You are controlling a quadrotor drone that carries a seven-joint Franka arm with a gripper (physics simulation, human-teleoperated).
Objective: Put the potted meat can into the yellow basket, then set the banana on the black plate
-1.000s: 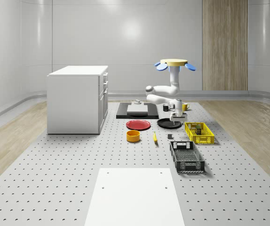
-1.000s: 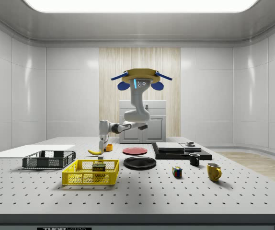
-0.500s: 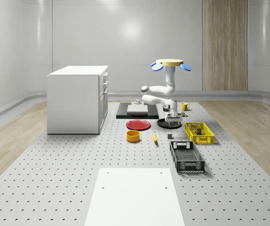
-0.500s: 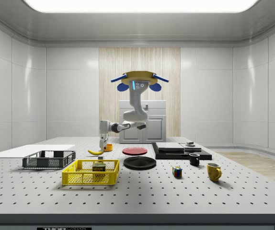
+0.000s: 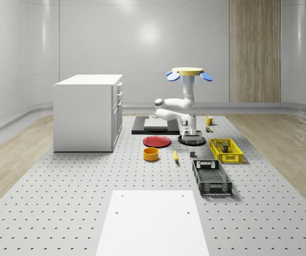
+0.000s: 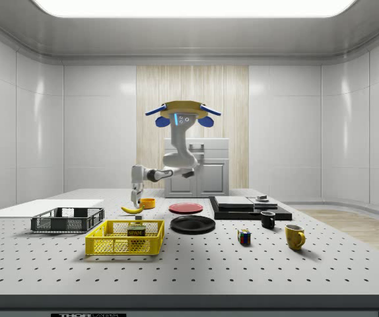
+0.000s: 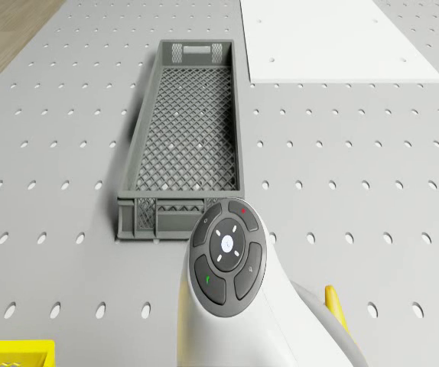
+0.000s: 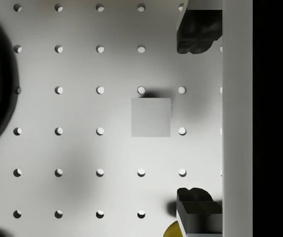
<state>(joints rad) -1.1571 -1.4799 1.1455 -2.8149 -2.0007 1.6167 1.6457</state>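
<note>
I see my drone (image 5: 188, 71) hovering in the air, arm (image 6: 176, 158) hanging beneath it and bent at the elbow. My gripper (image 8: 199, 123) points straight down, its fingers (image 8: 199, 32) spread wide apart with nothing between them.

The potted meat can (image 6: 136, 230) sits in the basket (image 6: 125, 245), the banana (image 6: 132, 209) behind it, the plate (image 6: 193, 224) to the side view's right.
</note>
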